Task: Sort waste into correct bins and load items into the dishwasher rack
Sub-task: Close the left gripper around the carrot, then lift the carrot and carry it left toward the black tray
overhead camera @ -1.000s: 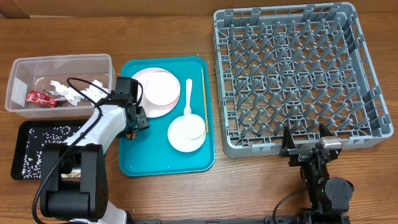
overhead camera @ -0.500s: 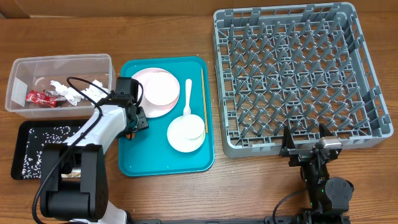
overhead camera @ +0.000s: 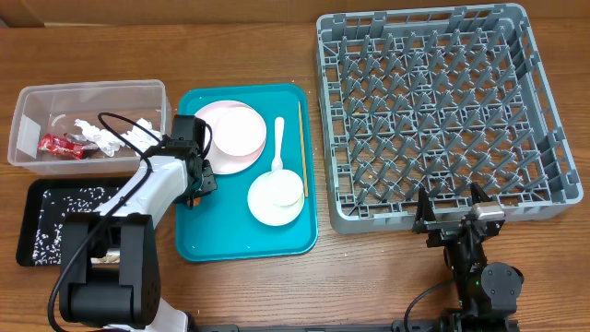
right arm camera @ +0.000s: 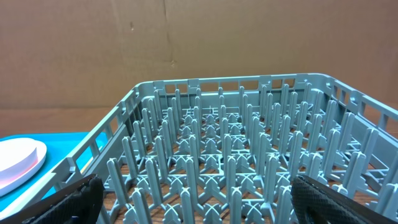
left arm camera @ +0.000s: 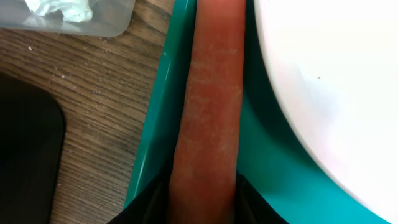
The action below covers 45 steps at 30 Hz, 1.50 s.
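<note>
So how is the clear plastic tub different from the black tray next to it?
The clear tub is see-through with tall walls; the black tray is dark and shallow. The tub holds a red wrapper and crumpled white tissues; the tray holds scattered white grains. The tub sits farther back, the tray nearer the front. Both are rectangular and lie left of the teal tray.

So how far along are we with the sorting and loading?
Done: red snack wrapper and crumpled white tissues lie in the clear plastic tub; white rice grains in the black tray.
In hand: left gripper closed on the orange carrot at the teal tray's left edge.
Left: grey dishwasher rack holds nothing; white round plate, white bowl, white plastic utensil and tan chopstick wait on the tray. Right gripper open.
</note>
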Each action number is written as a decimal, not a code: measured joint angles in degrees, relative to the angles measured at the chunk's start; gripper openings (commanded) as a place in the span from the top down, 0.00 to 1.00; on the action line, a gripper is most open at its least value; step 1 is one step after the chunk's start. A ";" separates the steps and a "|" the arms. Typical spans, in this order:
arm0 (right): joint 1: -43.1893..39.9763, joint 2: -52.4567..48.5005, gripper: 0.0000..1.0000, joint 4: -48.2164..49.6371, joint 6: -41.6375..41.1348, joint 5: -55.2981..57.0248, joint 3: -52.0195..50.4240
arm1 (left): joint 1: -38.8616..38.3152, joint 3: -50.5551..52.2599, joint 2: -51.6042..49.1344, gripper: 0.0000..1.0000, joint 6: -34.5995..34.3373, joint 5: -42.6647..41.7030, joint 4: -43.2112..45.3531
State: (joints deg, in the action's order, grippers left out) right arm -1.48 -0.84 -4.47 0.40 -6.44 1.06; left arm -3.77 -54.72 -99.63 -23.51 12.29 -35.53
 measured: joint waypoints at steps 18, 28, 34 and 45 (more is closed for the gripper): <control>0.00 0.00 0.00 -0.07 0.00 0.00 0.00 | 0.02 -4.37 -0.68 0.94 -0.11 0.20 -11.34; 0.00 0.00 0.00 -0.04 -0.02 0.00 0.00 | 0.13 -12.09 -0.79 0.96 -0.13 0.37 -19.19; 0.02 0.00 0.00 -0.04 -0.02 -0.02 0.00 | 0.13 -15.13 0.07 0.96 -0.44 -0.50 -22.16; 0.02 0.00 0.00 -0.04 -0.02 0.00 0.00 | 0.66 -15.32 11.37 0.96 -4.52 -1.14 -24.15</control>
State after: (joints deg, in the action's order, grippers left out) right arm -1.45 -0.84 -4.51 0.38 -6.44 1.06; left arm -3.11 -70.04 -88.27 -28.03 11.16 -59.68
